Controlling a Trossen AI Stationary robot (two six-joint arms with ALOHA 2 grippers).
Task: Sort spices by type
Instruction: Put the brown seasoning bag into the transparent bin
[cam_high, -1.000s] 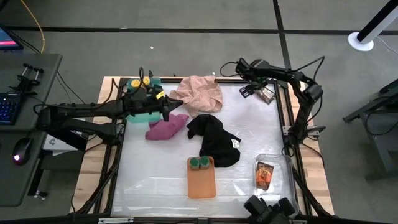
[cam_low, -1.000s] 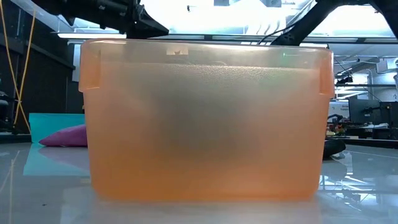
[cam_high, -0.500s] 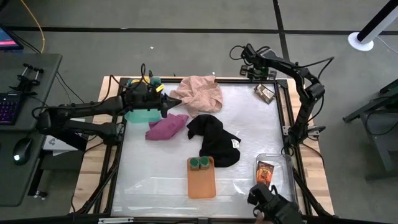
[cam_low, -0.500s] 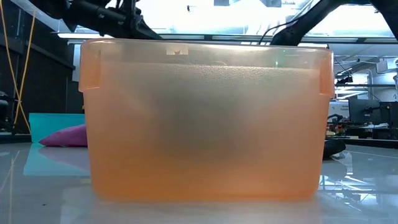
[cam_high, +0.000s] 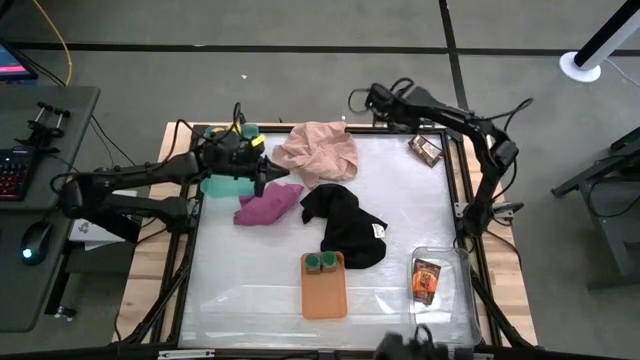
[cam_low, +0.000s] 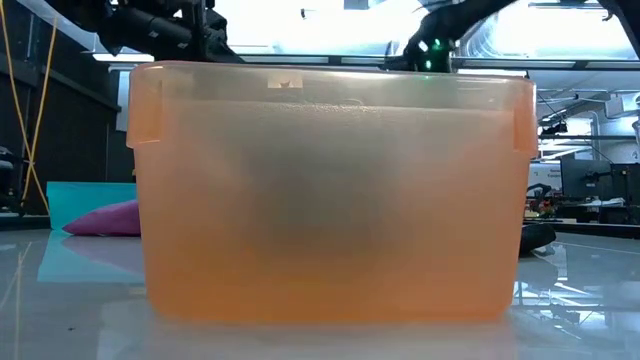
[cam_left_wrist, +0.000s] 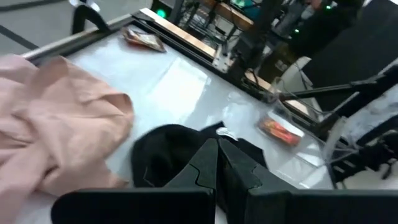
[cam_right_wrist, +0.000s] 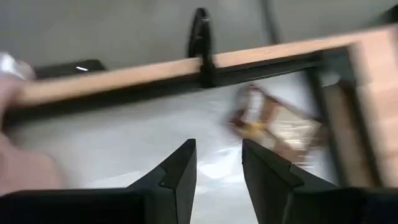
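Spices are lying sorted in part: from above, green-lidded jars (cam_high: 320, 262) are sitting in the orange tray (cam_high: 324, 289), one packet (cam_high: 425, 280) in the clear tray (cam_high: 438, 262), another packet (cam_high: 426, 150) loose at the far corner. The left gripper (cam_high: 268, 178) is hovering beside the teal tray (cam_high: 226, 185).

Low view: the orange tray's wall (cam_low: 330, 190) is blocking nearly everything.

Left wrist: its fingers (cam_left_wrist: 214, 165) are pressed together, holding nothing.

Right wrist: the right gripper (cam_right_wrist: 217, 163), fingers spread and empty, is facing the loose packet (cam_right_wrist: 273, 121), likely lining up a pick.

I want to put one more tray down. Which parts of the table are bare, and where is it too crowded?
Bare: the near-left stretch between the magenta cloth and the orange tray, and the right side between the black cloth, the loose packet and the clear tray. Crowded: the far-left corner, with the left gripper, green tray and pink cloth.
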